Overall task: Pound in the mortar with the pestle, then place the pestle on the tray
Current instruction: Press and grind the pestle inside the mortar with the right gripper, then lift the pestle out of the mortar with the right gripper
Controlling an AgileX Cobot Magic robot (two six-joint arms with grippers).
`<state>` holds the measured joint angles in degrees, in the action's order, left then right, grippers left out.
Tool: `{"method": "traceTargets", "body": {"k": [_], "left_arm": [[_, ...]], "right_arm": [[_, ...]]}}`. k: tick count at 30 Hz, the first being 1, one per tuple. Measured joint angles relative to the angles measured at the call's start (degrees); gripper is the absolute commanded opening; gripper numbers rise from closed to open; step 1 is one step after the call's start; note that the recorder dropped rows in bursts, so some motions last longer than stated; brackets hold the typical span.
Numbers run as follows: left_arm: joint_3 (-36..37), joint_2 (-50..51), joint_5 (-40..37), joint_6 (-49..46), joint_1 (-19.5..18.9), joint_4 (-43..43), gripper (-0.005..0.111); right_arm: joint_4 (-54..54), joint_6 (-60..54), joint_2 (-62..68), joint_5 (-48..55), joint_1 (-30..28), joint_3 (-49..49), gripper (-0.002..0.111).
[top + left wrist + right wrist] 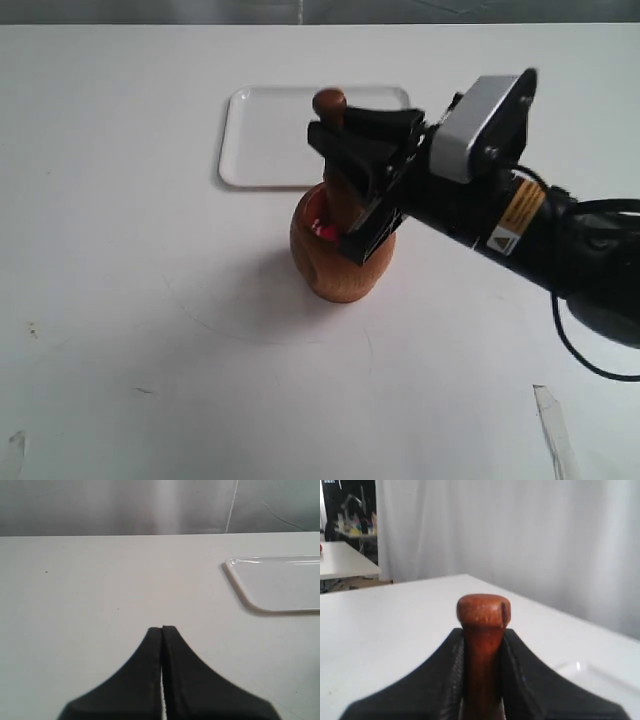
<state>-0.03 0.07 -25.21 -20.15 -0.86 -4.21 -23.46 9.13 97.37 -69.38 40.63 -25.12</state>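
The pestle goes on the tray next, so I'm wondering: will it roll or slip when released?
Likely stiff: the pestle looks like solid turned wood. Its round shaft may roll on the flat tray, though the low rim should stop it.

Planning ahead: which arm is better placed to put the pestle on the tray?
Right: the right gripper is shut on the pestle standing in the mortar; the left gripper is shut, empty.

table (120, 300) white | mortar (325, 275) upright near centre | tray (265, 140) flat, just behind mortar
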Motion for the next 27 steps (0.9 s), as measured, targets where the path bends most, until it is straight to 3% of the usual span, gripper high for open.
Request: {"method": "traceTargets", "body": {"k": [8,17,22,27], "left_arm": [[0.0,0.0,0.0,0.0,0.0,0.0,0.000],[0.0,0.0,0.0,0.0,0.0,0.0,0.000],[0.0,0.0,0.0,0.0,0.0,0.0,0.000],[0.0,0.0,0.0,0.0,0.0,0.0,0.000]], "right_arm": [[2.9,0.7,6.5,-4.5,0.0,-0.3,0.000],[-1.4,0.3,-13.7,3.7,0.0,-8.1,0.000],[-5.5,0.9,-21.0,35.4,0.0,-22.3,0.000],[-10.2,-0.3,-16.5,69.0,0.0,-36.4,0.000]]}}
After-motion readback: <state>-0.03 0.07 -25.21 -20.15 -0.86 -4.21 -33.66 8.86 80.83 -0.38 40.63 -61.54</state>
